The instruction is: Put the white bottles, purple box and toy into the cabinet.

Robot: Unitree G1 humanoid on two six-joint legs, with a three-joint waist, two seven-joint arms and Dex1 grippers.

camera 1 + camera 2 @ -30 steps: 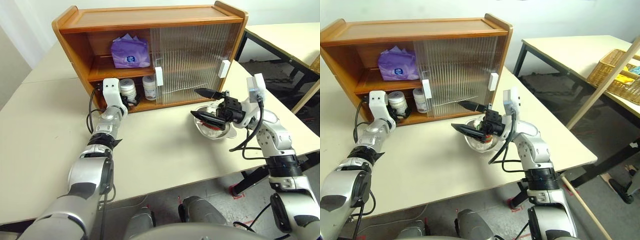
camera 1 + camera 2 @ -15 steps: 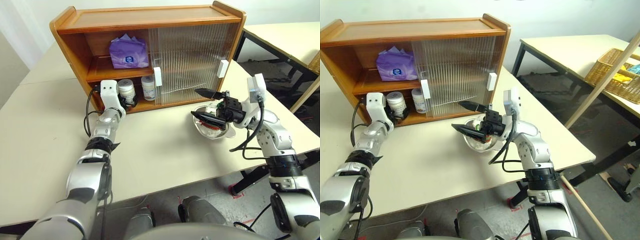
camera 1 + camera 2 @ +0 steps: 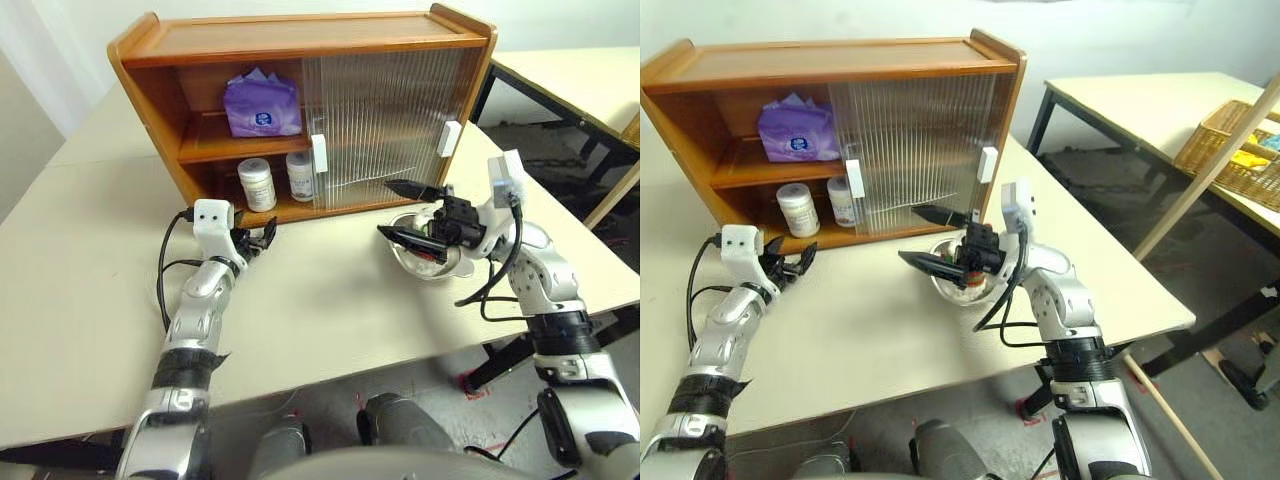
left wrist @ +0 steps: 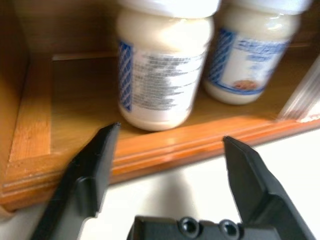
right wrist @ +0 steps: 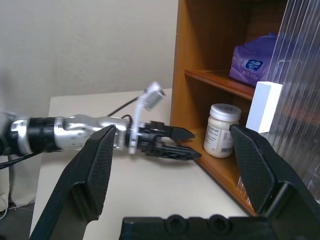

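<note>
Left wrist view: left gripper (image 4: 167,165) jaws parted, empty, before two white bottles (image 4: 162,65) in cabinet (image 3: 300,60); right gripper (image 3: 405,210) jaws parted, empty.

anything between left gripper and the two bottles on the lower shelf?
No object. In the left wrist view, left gripper faces the white bottles; between them only bare table and the cabinet's front lip.

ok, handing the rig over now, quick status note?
Left gripper: open, empty, on the table just outside the cabinet.
Right gripper: open, empty, over the steel bowl.
Done: both bottles on the lower shelf, purple box on the upper shelf.
Left: the toy, apparently in the bowl, mostly hidden by the right gripper.
</note>
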